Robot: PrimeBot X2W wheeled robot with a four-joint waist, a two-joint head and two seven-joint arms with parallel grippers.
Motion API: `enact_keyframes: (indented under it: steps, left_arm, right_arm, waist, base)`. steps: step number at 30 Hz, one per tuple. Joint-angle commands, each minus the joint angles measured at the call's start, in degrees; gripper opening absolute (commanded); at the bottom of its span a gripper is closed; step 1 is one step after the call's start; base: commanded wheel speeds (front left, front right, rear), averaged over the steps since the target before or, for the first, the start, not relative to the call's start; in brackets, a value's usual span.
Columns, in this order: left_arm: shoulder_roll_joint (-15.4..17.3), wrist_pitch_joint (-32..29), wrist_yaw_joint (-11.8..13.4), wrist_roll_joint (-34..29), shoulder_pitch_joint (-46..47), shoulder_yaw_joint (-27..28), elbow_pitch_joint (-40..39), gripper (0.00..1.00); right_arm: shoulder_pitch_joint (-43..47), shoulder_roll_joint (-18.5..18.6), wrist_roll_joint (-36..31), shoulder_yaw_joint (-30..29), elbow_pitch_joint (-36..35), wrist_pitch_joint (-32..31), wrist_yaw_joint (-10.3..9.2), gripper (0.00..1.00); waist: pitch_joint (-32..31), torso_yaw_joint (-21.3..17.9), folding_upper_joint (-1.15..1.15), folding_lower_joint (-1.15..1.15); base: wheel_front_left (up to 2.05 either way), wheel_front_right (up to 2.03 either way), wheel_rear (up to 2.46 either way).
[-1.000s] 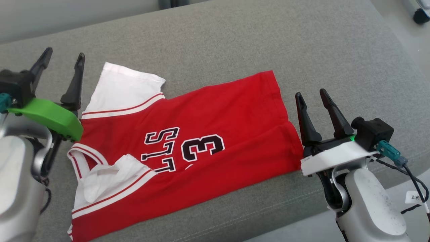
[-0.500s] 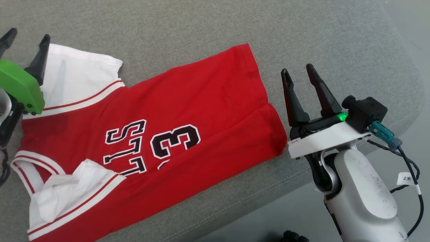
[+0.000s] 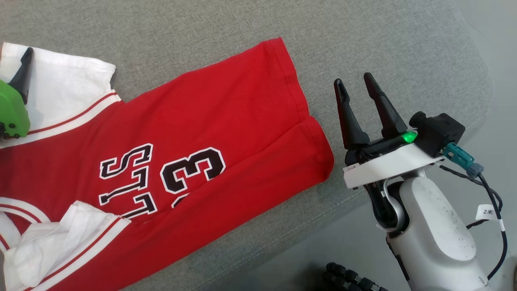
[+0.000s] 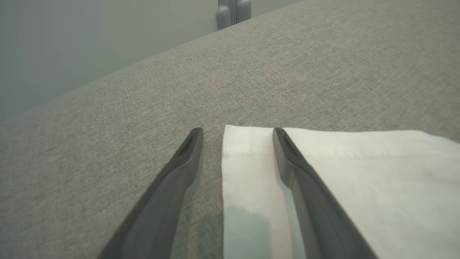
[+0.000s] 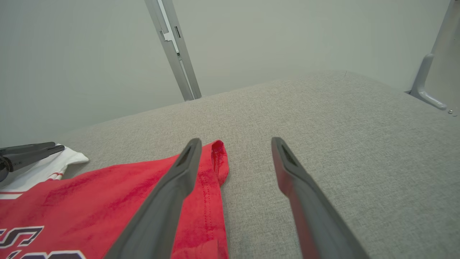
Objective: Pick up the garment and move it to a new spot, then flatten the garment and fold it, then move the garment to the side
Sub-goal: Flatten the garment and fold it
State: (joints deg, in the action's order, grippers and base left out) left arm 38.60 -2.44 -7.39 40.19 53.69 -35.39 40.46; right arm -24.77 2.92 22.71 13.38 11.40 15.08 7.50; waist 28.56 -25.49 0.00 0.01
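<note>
Camera swung right; left gripper [image 4: 237, 131] now straddles the white sleeve [image 4: 359, 165] edge, spread wide, holding nothing. Right gripper [image 3: 352, 78] is wide too and empty, just right of the hem. Jersey [image 3: 202, 121] lies flat, long axis left-right between the arms, on a grey cushion [image 3: 383, 48]; pale wall [image 5: 90, 54] behind.

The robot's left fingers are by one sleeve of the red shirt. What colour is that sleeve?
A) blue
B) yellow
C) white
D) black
C: in the left wrist view the left gripper stands open, with the edge of a white sleeve between its fingers. The head view shows that sleeve joined to the red garment.
</note>
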Motion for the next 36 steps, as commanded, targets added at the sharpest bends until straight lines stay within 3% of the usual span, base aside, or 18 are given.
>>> enact_keyframes:
  steps: [1, 3, 4, 5, 6, 13, 26, 27, 28, 29, 36]
  left_arm:
    - [0.49, 0.09, -0.07, 0.77, 1.31, -0.68, 0.95, 1.00]
    - [0.33, -0.33, -0.07, 1.19, 1.77, -1.67, 1.98, 0.98]
    - [0.15, -0.17, -0.07, 1.47, 2.13, -2.07, 2.27, 0.48]
    - [-0.14, -0.01, -0.07, 1.74, 2.56, -2.52, 2.34, 0.18]
    - [-0.41, 0.00, -0.07, 2.02, 2.81, -2.99, 2.43, 0.00]
    - [-0.03, 0.55, -0.07, 3.67, 4.15, -6.08, 2.86, 0.00]
    - [-0.81, 2.95, -0.07, 6.56, 6.04, -10.97, 3.27, 0.00]
    - [-0.83, 2.91, -0.07, 7.01, 6.09, -11.42, 3.03, 0.07]
    - [-0.58, 3.14, -0.07, 7.35, 6.27, -11.80, 2.95, 0.64]
    - [-0.33, 3.18, -0.07, 7.62, 6.47, -12.13, 2.95, 1.00]
    - [0.80, 3.34, -0.07, 8.80, 7.54, -14.39, 3.58, 1.00]
  right_arm:
    - [-0.75, -0.01, 0.32, 0.10, -0.09, 0.25, -0.02, 1.00]
    - [-0.90, -0.01, 0.23, 0.20, -0.27, 0.25, -0.02, 1.00]
    - [-0.88, -0.01, 0.11, 0.23, -0.32, 0.25, -0.02, 1.00]
    - [-0.83, -0.01, -0.07, 0.15, -0.31, 0.25, -0.02, 1.00]
    - [-0.73, -0.01, -0.26, 0.04, -0.20, 0.25, -0.02, 1.00]
    - [-2.78, 0.00, -1.08, 1.88, 3.60, 0.25, -0.02, 1.00]
    - [-21.92, 0.03, 3.91, 7.89, 26.15, -3.16, -0.02, 1.00]
    - [-22.60, 0.03, 4.31, 8.09, 26.93, -2.86, -0.02, 1.00]
    - [-23.20, 0.05, 4.62, 8.21, 27.70, -2.52, -0.03, 1.00]
    - [-23.64, 0.04, 4.95, 8.49, 28.41, -2.14, -0.03, 1.00]
    - [-25.73, 0.01, 7.04, 11.11, 31.73, -0.90, -0.03, 1.00]
  waist:
    - [0.14, -0.12, 0.00, -0.01]
    - [0.20, -0.10, 0.00, -0.01]
    - [0.17, -0.04, 0.00, -0.01]
    - [0.12, 0.08, 0.00, -0.01]
    - [-0.03, 0.26, 0.00, -0.01]
    - [-1.20, 1.14, 0.00, -0.01]
    - [-2.30, 3.23, 0.00, -0.01]
    - [-2.25, 3.32, 0.00, -0.01]
    - [-2.18, 3.36, 0.00, -0.01]
    - [-2.10, 3.36, 0.00, -0.01]
    - [-1.55, 2.59, 0.00, -0.01]
  base:
    - [0.00, 0.00, 0.00]
    - [0.00, 0.00, 0.00]
    - [0.00, 0.00, 0.00]
    - [0.00, 0.00, 0.00]
    - [0.00, 0.00, 0.00]
    - [0.00, 0.00, 0.00]
    - [0.00, 0.00, 0.00]
    - [0.00, 0.00, 0.00]
    - [0.00, 0.00, 0.00]
    - [0.00, 0.00, 0.00]
    - [0.00, 0.00, 0.00]
